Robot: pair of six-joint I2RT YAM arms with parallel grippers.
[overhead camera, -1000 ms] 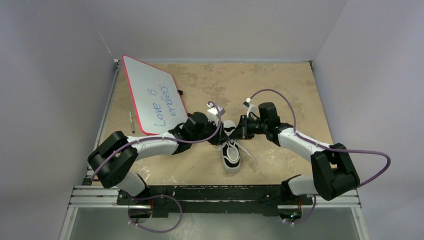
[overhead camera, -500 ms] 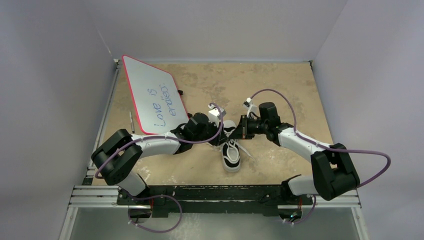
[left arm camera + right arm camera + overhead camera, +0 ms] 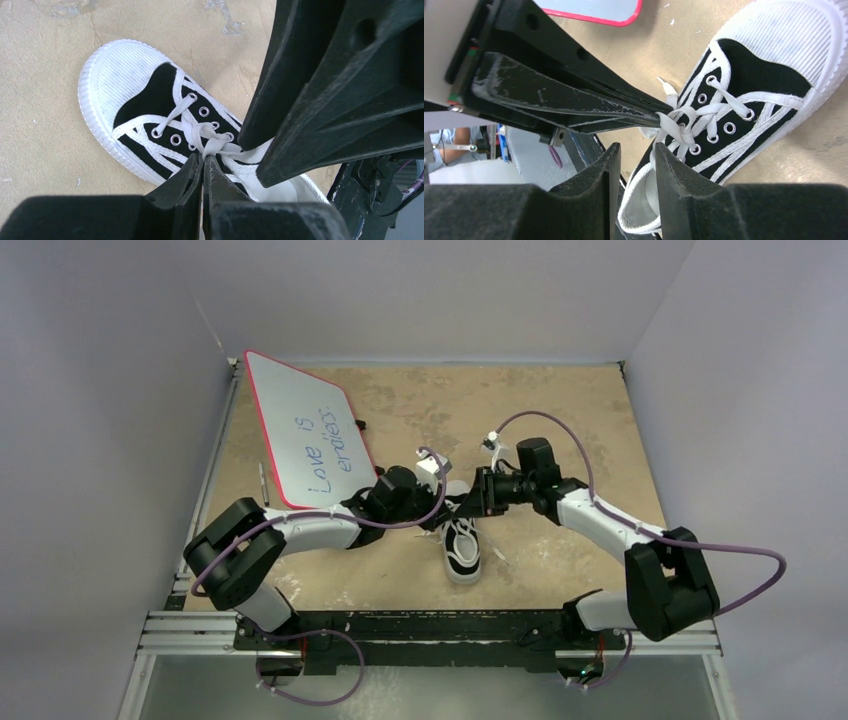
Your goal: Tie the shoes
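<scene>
Plainly, we have our left gripper pinched shut on the white laces at the knot of the black sneaker, mid-table. Our right gripper hangs just beside it, partly open and holding nothing.

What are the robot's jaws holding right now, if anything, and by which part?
The left gripper, jaws shut, pinches the white lace of the sneaker where it crosses near the upper eyelets. The right gripper has its jaws apart, gripping nothing.

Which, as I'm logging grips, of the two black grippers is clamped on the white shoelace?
The left gripper: its jaws are shut on the white shoelace, while the right gripper has its jaws apart.
</scene>
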